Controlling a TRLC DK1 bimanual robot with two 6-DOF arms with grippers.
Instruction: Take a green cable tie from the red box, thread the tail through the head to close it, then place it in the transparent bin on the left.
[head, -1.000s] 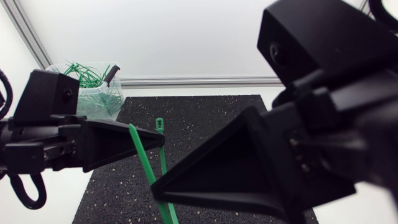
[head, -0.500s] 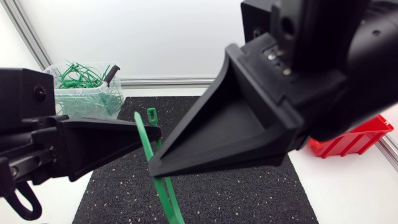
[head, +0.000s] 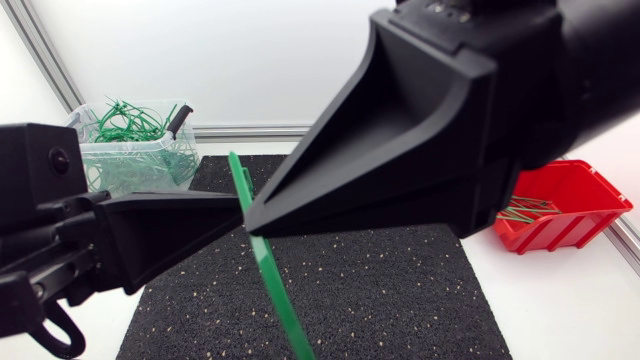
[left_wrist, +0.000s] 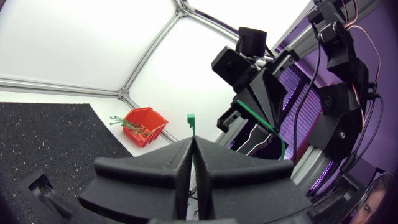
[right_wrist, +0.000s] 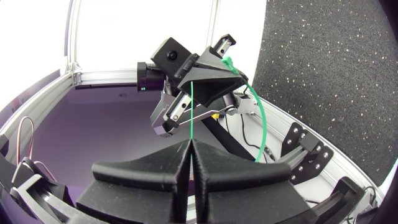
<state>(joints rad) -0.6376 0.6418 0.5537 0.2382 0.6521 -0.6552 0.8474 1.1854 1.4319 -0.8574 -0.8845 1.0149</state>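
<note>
My left gripper (head: 243, 204) and right gripper (head: 250, 226) are plain matte black, no markings. The cable tie (head: 277, 290) is bright green, same green as the tangle in the clear bin (head: 135, 165) far left. The mat (head: 400, 290) is black with tiny pale speckles, on a white table (head: 560, 300). The box (head: 560, 232) on the right is bright red.
</note>
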